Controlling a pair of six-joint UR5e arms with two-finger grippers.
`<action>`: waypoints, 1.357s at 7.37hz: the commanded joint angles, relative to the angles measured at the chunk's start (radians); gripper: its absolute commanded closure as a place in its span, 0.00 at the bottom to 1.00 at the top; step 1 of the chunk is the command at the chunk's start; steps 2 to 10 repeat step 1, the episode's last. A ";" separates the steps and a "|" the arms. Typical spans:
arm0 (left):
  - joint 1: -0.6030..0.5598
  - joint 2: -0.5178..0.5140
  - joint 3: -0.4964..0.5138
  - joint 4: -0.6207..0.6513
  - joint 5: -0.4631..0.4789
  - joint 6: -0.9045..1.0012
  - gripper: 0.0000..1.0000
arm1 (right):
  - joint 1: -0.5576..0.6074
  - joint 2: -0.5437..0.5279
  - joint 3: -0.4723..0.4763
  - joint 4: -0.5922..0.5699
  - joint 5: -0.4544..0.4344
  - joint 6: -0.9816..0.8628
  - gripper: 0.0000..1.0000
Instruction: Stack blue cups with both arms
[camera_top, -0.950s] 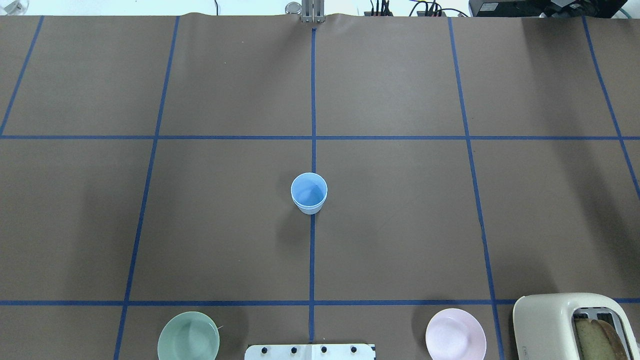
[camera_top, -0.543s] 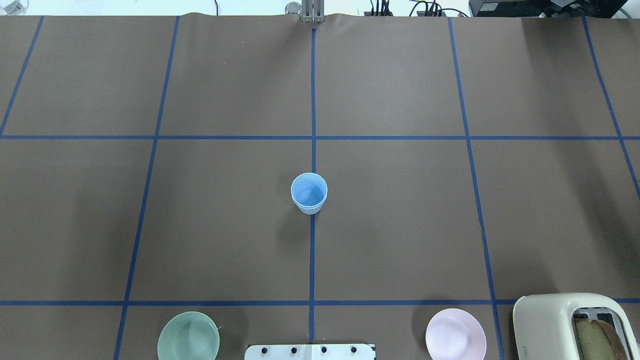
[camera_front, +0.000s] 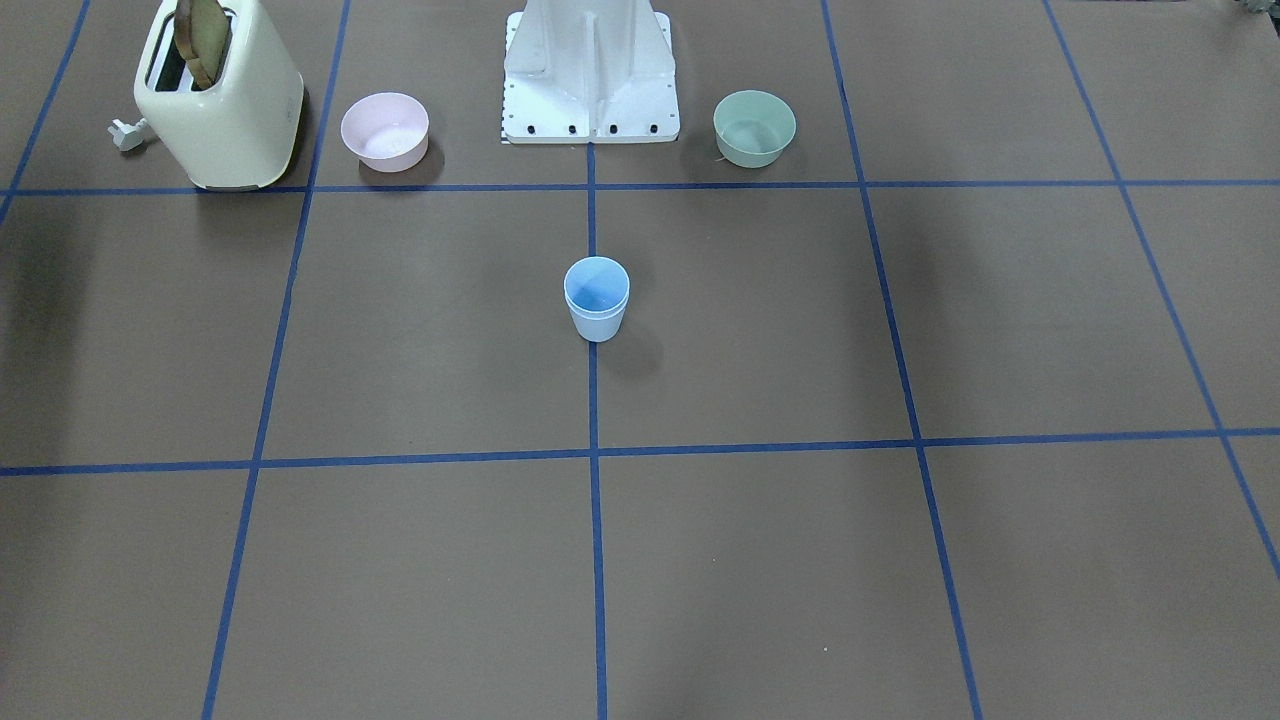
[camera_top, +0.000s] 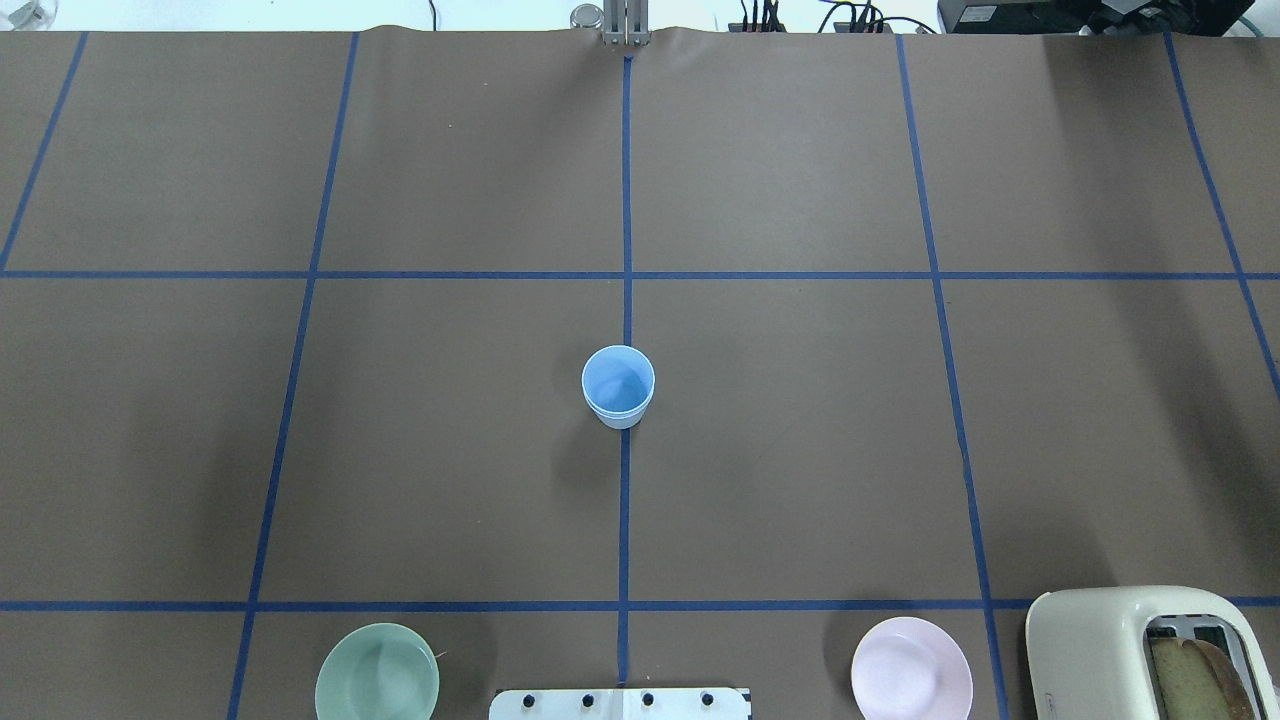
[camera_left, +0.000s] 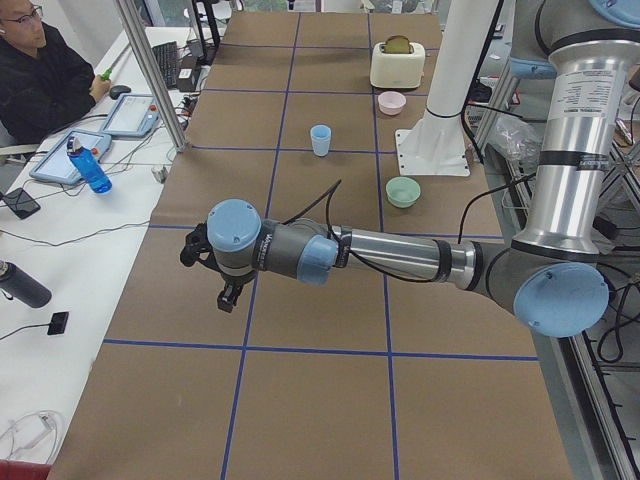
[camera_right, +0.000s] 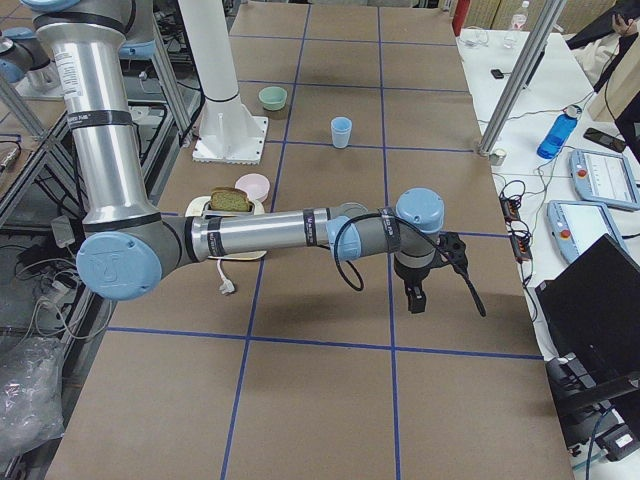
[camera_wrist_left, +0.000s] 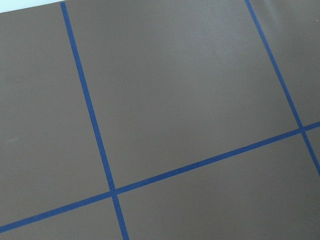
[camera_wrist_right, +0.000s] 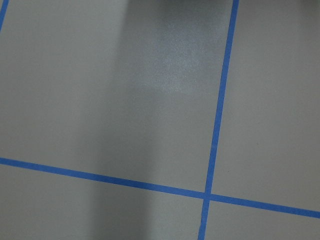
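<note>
A brown paper-covered surface, ruled into squares by blue tape, spreads beneath two grey-and-silver arms. The left arm stretches low and nearly level over the robot's left end of the surface. The right arm does likewise over the opposite end. Between them a white pedestal stands at the robot's edge. A cream toaster sits on the robot's right side of that pedestal, with a pink bowl just beside it. A mint-green bowl sits on the pedestal's other side. A slice of bread stands in one toaster slot.

The blue cups stand upright at the middle of the surface, on the centre tape line. One appears nested in the other, a second rim showing just below the top one. They are well apart from both bowls and both arms.

The left tool points down above brown paper near a tape line. Only the side view shows it, and whether its fingers are parted or closed cannot be told. The right tool hangs the same way at the far end, and its state likewise cannot be told. Both wrist cameras show only paper and crossing tape.
</note>
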 joint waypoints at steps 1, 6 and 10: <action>0.001 -0.001 0.000 -0.001 0.000 -0.002 0.02 | 0.000 0.000 0.001 0.000 0.000 0.000 0.00; 0.001 -0.001 0.000 -0.001 0.000 -0.002 0.02 | 0.000 0.000 0.001 0.000 0.000 0.000 0.00; 0.001 -0.001 0.000 -0.001 0.000 -0.002 0.02 | 0.000 0.000 0.001 0.000 0.000 0.000 0.00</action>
